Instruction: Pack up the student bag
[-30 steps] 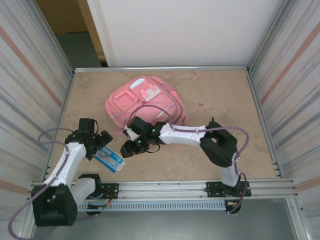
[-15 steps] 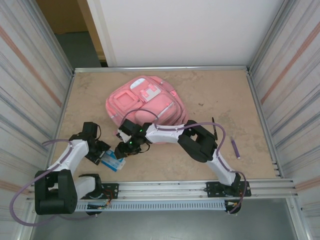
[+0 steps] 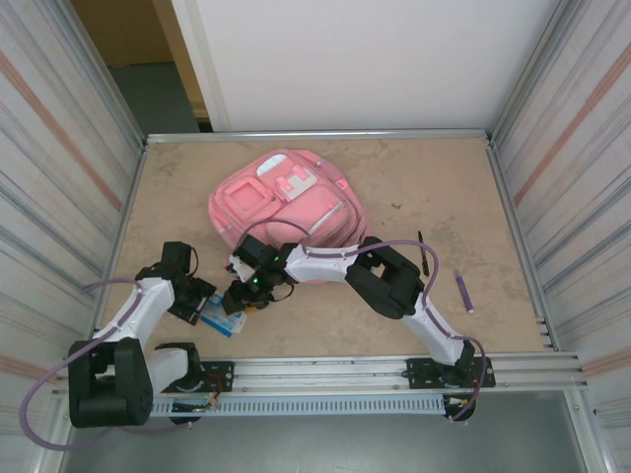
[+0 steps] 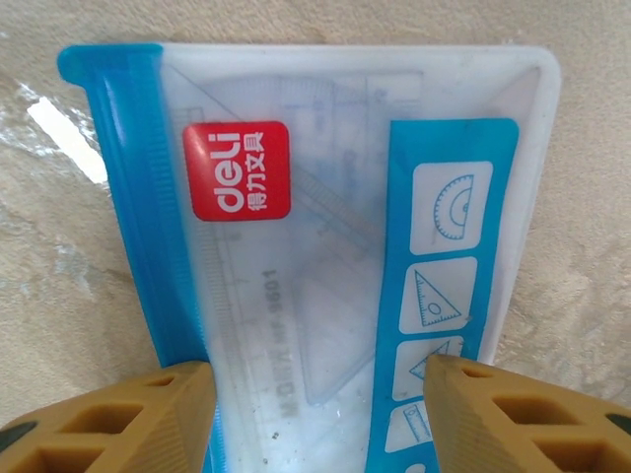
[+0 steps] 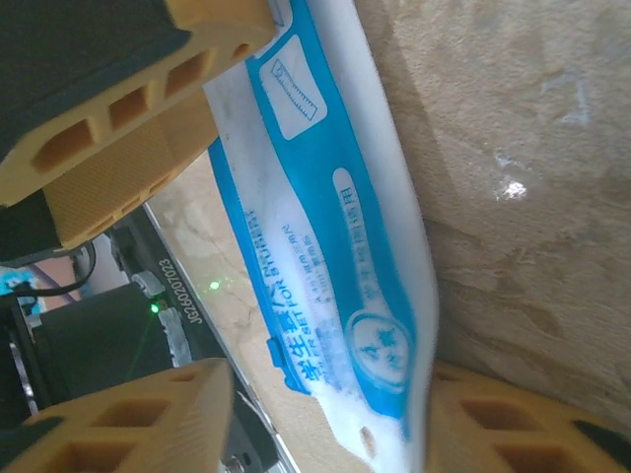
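Your student bag [image 3: 286, 202] lies flat at the back-left middle of the worktop [image 3: 414, 177], front pockets up. Just in front of it, both arms meet over a clear-and-blue Deli geometry set pouch [image 3: 225, 318].

Your left gripper [image 3: 202, 304] is down on the pouch's left end. In the left wrist view its fingers [image 4: 128, 424] stand half-wide, one at each long side of the pouch [image 4: 325, 227] and overlapping its edges. You cannot tell whether they actually pinch it.

Your right gripper [image 3: 240, 296] straddles the other end. Its fingers [image 5: 128, 424] are narrowed, but one is visibly apart from the tilted pouch [image 5: 335, 246], so nothing is clamped.

A black pen [image 3: 422, 253] and a purple pen [image 3: 463, 293] lie well apart on the right.
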You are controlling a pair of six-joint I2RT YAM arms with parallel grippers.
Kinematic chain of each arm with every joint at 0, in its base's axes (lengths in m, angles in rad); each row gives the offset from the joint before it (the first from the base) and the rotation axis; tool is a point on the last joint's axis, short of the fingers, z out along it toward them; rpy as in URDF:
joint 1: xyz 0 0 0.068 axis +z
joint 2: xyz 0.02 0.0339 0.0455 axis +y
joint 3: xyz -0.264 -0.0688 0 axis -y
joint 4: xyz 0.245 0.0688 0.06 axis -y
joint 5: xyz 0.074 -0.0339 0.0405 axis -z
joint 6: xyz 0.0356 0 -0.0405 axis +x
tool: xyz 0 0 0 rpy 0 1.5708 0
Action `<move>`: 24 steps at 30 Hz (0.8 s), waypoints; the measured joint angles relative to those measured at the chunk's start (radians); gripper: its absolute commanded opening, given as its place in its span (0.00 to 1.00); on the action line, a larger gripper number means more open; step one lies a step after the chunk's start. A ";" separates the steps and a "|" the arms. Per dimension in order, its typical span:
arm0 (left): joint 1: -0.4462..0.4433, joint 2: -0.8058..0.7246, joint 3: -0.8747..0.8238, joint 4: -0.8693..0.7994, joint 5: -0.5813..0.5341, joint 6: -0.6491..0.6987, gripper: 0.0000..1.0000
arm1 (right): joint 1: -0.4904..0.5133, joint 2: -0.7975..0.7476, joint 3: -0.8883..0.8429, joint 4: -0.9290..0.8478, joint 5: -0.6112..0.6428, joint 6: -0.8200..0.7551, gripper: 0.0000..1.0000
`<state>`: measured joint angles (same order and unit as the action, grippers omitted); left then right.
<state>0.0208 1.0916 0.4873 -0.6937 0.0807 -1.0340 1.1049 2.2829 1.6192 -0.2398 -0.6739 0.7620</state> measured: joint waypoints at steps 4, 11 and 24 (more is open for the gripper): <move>0.000 -0.025 -0.007 0.005 0.010 -0.007 0.64 | 0.000 0.015 -0.002 0.013 -0.012 0.016 0.09; 0.000 -0.137 0.032 -0.029 0.054 0.076 0.92 | 0.003 -0.049 -0.098 0.082 0.018 0.012 0.00; -0.144 -0.273 0.238 0.185 0.150 0.363 0.96 | -0.191 -0.660 -0.422 0.070 0.254 -0.040 0.00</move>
<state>-0.1234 0.8188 0.7258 -0.5083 0.2310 -0.6712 0.9142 1.6234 1.1973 -0.1699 -0.4194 0.7216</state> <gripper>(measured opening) 0.969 0.043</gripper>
